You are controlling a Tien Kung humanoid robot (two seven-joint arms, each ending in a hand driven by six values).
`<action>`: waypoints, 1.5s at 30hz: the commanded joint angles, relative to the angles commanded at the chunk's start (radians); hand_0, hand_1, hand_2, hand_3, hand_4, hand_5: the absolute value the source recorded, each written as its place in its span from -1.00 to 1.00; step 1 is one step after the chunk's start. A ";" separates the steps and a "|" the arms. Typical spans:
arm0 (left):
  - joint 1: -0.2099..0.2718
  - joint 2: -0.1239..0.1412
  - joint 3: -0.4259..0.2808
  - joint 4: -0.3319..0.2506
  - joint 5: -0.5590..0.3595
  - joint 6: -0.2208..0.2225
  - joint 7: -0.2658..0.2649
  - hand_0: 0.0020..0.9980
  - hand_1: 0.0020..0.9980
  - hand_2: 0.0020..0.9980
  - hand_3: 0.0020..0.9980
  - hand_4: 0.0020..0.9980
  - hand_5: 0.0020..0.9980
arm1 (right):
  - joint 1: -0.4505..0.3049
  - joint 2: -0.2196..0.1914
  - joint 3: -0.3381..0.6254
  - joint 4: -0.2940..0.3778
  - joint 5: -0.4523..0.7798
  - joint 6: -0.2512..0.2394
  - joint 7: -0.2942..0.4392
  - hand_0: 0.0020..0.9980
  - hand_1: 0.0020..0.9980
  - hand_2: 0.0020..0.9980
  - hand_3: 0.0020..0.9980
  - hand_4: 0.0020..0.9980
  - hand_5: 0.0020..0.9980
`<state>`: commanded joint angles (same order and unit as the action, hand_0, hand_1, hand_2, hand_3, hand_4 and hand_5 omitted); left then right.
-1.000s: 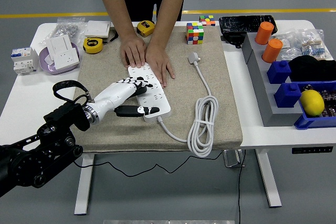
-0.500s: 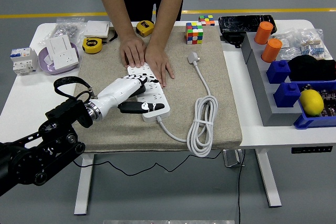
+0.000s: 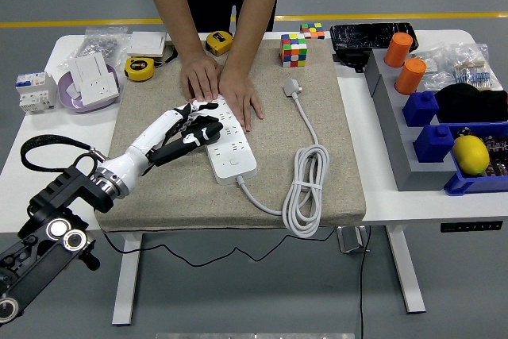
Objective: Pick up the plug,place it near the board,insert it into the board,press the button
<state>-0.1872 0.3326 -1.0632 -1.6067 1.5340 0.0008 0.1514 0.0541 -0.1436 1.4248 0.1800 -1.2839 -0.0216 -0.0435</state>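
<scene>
The plug (image 3: 293,85), a black adapter, sits in the power strip (image 3: 228,144), which a person's hands (image 3: 222,85) hold down at its far end. It looks light and hard, so its body is the place to grip. The left robot hand (image 3: 186,129) is closing around the plug, its fingers over the strip's left edge.

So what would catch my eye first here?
Probably the robot's white left hand reaching over the white power strip on the beige mat, while a person's two hands press down the strip's far end. Next, the strip's own plug lies unplugged further right, beside its coiled cord.
</scene>
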 joint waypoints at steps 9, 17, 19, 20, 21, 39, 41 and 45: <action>-0.033 0.025 0.012 0.083 0.236 -0.142 0.100 -0.70 -0.94 -0.71 0.53 -0.08 -0.60 | 0.008 -0.002 -0.006 0.000 0.009 0.000 0.003 0.87 0.58 0.49 0.56 1.00 0.49; -0.133 0.030 0.150 0.155 0.300 -0.166 0.100 -0.74 -0.96 -0.71 0.77 -0.03 -0.93 | 0.010 0.000 0.001 0.000 0.003 0.000 0.001 0.87 0.58 0.49 0.56 1.00 0.50; -0.159 0.026 0.181 0.169 0.300 -0.165 0.096 -0.74 -0.96 -0.71 0.77 -0.03 -0.93 | 0.011 -0.001 -0.002 0.000 0.003 0.001 0.001 0.87 0.58 0.49 0.56 1.00 0.50; -0.170 0.023 0.193 0.175 0.298 -0.163 0.093 -0.74 -0.96 -0.71 0.77 -0.03 -0.93 | 0.011 -0.001 -0.002 0.000 0.003 0.001 0.001 0.87 0.58 0.49 0.56 1.00 0.50; -0.187 0.017 0.212 0.188 0.293 -0.159 0.087 -0.74 -0.96 -0.71 0.77 -0.03 -0.93 | 0.012 -0.001 -0.001 0.000 0.001 0.001 -0.001 0.87 0.58 0.49 0.56 1.00 0.50; -0.277 -0.017 0.316 0.267 0.293 -0.180 0.077 -0.75 -0.96 -0.71 0.82 0.03 -1.00 | 0.014 -0.002 -0.003 0.000 0.000 0.000 -0.004 0.87 0.58 0.49 0.57 1.00 0.50; -0.280 -0.019 0.321 0.271 0.294 -0.181 0.078 -0.75 -0.96 -0.71 0.81 0.03 -1.00 | 0.015 -0.002 -0.004 0.000 0.001 0.001 -0.004 0.87 0.58 0.49 0.57 1.00 0.51; -0.288 -0.024 0.325 0.282 0.297 -0.177 0.078 -0.75 -0.96 -0.71 0.81 0.03 -1.00 | 0.017 -0.002 -0.007 0.000 0.003 0.001 -0.002 0.87 0.58 0.49 0.57 1.00 0.51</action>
<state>-0.4751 0.3083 -0.7384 -1.3245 1.8312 -0.1758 0.2291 0.0714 -0.1457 1.4176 0.1800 -1.2805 -0.0210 -0.0453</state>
